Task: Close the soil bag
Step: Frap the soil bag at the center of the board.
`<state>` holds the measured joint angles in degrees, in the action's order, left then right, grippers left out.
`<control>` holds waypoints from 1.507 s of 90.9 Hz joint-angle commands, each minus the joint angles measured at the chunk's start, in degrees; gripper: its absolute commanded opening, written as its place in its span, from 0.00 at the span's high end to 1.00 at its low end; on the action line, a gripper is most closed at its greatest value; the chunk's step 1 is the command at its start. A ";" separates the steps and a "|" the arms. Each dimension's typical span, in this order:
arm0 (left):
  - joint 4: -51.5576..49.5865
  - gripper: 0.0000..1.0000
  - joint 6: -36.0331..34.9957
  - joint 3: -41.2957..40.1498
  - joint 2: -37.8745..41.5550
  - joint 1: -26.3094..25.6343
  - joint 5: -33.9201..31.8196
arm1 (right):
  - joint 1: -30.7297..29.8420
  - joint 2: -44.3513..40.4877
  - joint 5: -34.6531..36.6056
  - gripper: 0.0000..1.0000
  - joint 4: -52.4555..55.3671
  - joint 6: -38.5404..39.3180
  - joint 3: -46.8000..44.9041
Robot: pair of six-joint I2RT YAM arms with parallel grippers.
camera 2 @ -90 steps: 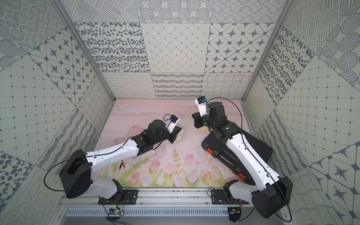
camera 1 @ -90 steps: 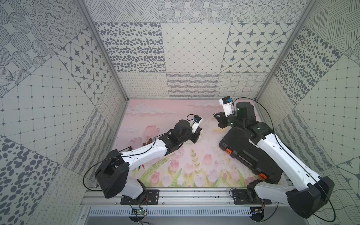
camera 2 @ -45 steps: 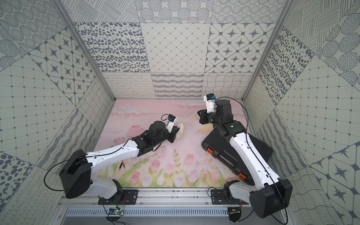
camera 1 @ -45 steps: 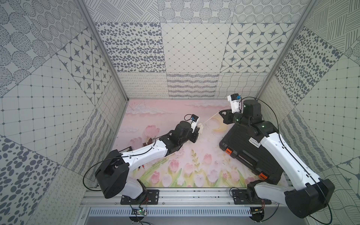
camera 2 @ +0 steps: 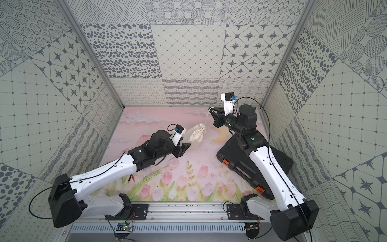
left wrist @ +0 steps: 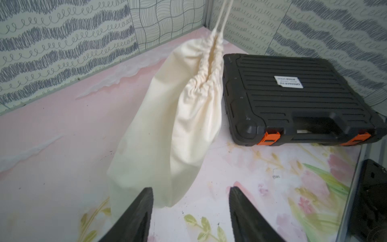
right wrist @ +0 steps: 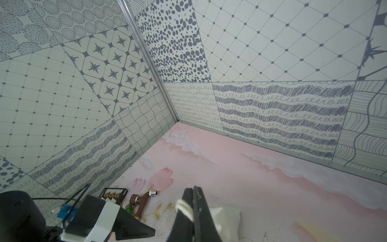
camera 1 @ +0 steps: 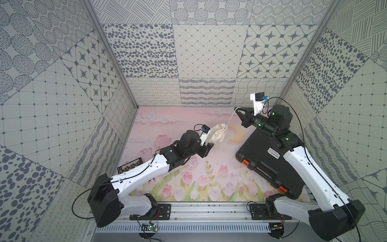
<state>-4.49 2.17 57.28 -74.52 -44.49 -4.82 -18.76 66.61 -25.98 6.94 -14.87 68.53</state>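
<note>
**Gripping the cord (camera 1: pixel 230 117) above a gathered soil bag (camera 1: pixel 218 134)**

In both top views you have the soil bag toward the far middle of the desk (camera 1: pixel 167 125), between your two arms; its puckered neck points at the right gripper (camera 1: pixel 236 108), which is clenched on the cord's end, and the cord runs straight and taut from neck to tip; the left gripper (camera 2: pixel 185 146) sits just beside the bag's lower end with its jaws parted and nothing in them; a black case (camera 1: pixel 266 165) lies on the right side of the desk, partly under your right arm.

In the left wrist view the bag (left wrist: pixel 173 117) leans, neck end raised by the two cord strands (left wrist: pixel 221 18) and drawn nearly closed, with the case (left wrist: pixel 293 100) close behind it; the left gripper (left wrist: pixel 190 188) stands released, the bag's lower end just past one fingertip.

In the right wrist view the right gripper (right wrist: pixel 192 188) is pressed together on the white cord (right wrist: pixel 183 206); a patch of the bag (right wrist: pixel 226 215) shows below it.
</note>
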 commanded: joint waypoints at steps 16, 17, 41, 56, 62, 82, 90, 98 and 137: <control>11.80 0.23 -1.06 11.95 -12.66 1.81 13.56 | -2.79 -1.63 -2.87 1.00 -3.18 0.22 -2.38; 12.19 0.23 -0.74 12.41 -13.28 2.06 14.11 | -2.78 -1.65 -2.90 1.00 -3.08 0.21 -2.45; 18.97 0.26 0.96 19.49 -23.49 3.97 25.55 | -2.92 -3.14 -2.68 1.00 -2.18 -0.01 -3.40; 22.48 0.37 1.65 20.95 -27.10 4.46 28.93 | -2.94 -3.48 -2.07 1.00 -1.76 0.22 -3.27; 22.68 0.49 1.85 21.51 -28.26 4.79 29.57 | -2.93 -3.50 -1.85 1.00 -1.71 0.21 -3.19; 22.69 0.86 1.00 15.42 -28.05 4.86 29.63 | -2.60 -4.14 1.80 1.00 -0.12 1.78 -2.23; 19.22 0.95 -0.66 12.10 -26.23 4.62 28.68 | -2.21 -3.78 2.96 1.00 0.62 1.88 -1.17; 12.06 0.99 -4.30 9.46 -24.62 3.29 25.69 | -1.28 -3.47 4.41 1.00 1.19 1.68 0.69; -7.39 0.92 -3.20 5.16 -28.82 -3.72 10.96 | 3.86 0.88 11.04 1.00 2.09 -0.55 12.43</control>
<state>17.65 -0.64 63.24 -98.83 -46.11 14.17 -17.21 69.45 -19.90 29.47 -13.67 72.49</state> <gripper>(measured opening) 0.097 0.047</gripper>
